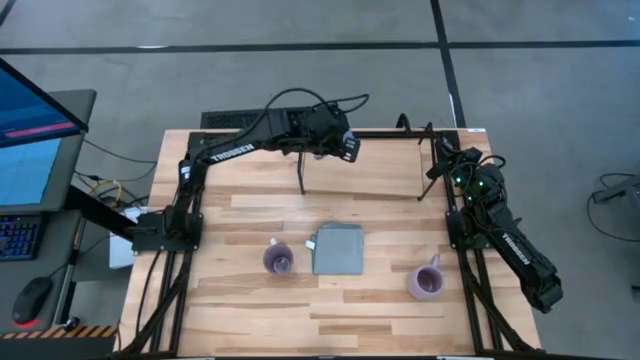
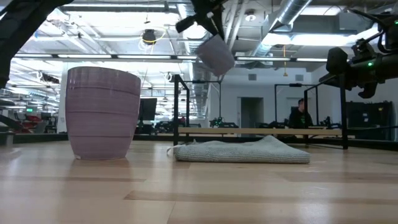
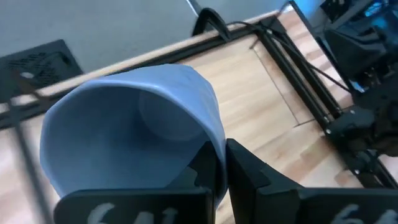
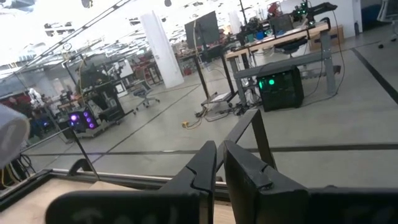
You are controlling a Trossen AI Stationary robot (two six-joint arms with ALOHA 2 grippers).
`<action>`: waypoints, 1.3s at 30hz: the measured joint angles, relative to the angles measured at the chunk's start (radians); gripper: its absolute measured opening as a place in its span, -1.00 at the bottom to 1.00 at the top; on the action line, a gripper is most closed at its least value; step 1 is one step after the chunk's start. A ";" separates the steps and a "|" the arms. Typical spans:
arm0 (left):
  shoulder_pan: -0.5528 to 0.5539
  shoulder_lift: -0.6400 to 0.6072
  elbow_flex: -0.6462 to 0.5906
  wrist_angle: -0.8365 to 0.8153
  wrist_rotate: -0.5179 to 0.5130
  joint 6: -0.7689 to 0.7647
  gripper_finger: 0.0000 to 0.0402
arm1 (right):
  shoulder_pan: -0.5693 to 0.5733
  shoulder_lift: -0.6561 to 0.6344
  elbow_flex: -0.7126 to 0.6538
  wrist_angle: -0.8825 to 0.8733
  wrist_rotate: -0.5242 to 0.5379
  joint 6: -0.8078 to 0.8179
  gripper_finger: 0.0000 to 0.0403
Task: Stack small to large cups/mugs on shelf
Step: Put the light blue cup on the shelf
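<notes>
Blue mug sits clamped by its rim in left gripper above shelf

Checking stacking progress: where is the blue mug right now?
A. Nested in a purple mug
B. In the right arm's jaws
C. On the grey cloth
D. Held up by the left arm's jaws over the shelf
D: the blue mug hangs tilted, its rim pinched in the left gripper, above the shelf.
</notes>
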 joint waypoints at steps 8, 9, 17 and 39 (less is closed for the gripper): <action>0.015 0.083 -0.002 0.055 0.058 -0.004 -0.99 | 0.004 0.000 0.000 0.000 -0.001 0.000 -0.72; 0.017 0.093 -0.001 0.054 0.060 -0.013 -0.99 | 0.007 0.000 0.000 0.000 -0.001 0.000 -0.72; 0.041 0.135 -0.002 -0.022 0.143 -0.092 -0.99 | 0.021 0.000 0.000 0.000 0.002 0.000 -0.72; 0.060 0.176 -0.001 -0.131 0.150 -0.361 -0.99 | 0.020 0.000 0.000 0.000 -0.001 0.001 -0.72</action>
